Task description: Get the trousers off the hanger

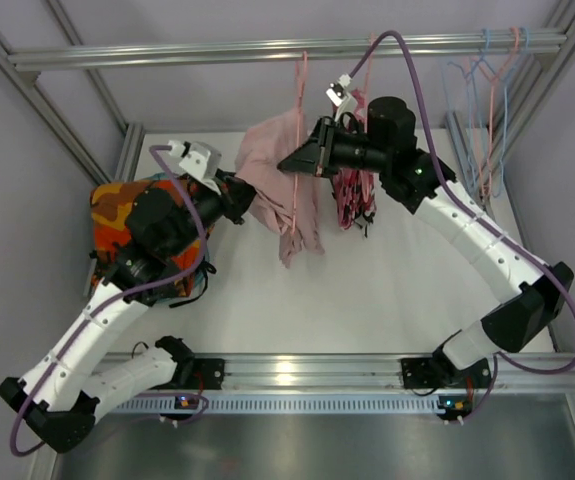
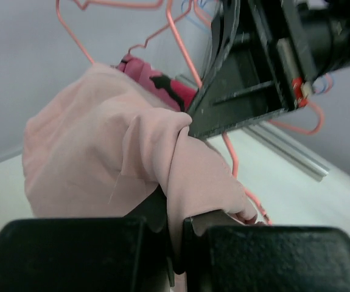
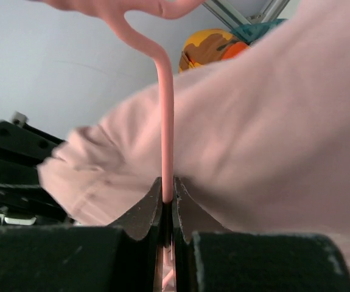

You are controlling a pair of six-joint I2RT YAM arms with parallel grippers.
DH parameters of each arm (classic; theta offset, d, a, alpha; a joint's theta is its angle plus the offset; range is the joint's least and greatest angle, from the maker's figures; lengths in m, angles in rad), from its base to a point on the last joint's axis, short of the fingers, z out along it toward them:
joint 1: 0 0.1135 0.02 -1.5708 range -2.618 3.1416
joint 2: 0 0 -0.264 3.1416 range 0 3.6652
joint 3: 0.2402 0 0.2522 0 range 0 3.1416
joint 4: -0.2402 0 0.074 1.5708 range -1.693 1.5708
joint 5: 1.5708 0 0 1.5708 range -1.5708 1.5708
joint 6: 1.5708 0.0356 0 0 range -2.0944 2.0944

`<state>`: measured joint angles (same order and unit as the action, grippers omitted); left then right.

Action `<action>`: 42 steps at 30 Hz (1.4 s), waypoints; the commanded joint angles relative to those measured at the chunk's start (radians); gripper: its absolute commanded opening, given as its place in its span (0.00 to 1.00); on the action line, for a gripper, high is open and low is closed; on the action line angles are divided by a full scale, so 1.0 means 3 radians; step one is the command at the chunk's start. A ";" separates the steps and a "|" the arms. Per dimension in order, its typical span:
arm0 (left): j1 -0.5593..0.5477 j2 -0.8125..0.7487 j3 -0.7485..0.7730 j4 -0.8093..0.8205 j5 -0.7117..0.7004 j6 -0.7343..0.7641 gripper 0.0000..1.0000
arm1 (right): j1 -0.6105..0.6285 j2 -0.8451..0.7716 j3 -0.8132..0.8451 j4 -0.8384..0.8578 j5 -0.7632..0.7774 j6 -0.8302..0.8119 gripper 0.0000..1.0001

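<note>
The pale pink trousers [image 1: 267, 160], hung on the hanger [image 3: 165, 121] above the worktop [image 1: 387, 290], are clenched in the left end effector [image 2: 179, 220] on their left flank, while the hanger's wire is pinched shut in the right end effector [image 3: 167, 190], so a leftward pull-off is favoured.

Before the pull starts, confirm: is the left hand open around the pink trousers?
No, the left hand is shut, pinching a fold of the pale pink trousers.
</note>
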<state>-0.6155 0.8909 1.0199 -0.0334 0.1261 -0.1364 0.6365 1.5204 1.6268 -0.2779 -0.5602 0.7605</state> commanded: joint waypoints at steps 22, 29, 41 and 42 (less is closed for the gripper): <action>0.0548 0.0339 0.2419 0.0188 -0.0139 -0.0834 0.00 | -0.0194 -0.0333 -0.0703 0.0031 -0.0009 -0.0515 0.00; 0.1100 0.0063 0.2404 0.0173 -0.0384 -0.0691 0.00 | -0.0179 -0.0404 -0.0744 0.0037 -0.0147 -0.0633 0.00; 0.2373 -0.0842 0.1704 -0.0323 -0.1105 -0.0180 0.00 | -0.0056 -0.0548 -0.0627 -0.0214 -0.0443 -0.1246 0.00; 0.2500 -0.0888 0.1678 -0.0430 -0.1181 -0.0169 0.00 | -0.0056 -0.0553 -0.0591 -0.0229 -0.0581 -0.1251 0.00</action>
<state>0.0578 0.6601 1.5593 -0.1513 -0.1501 -0.2359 0.6113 1.3979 1.4017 -0.3458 -0.6640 0.4564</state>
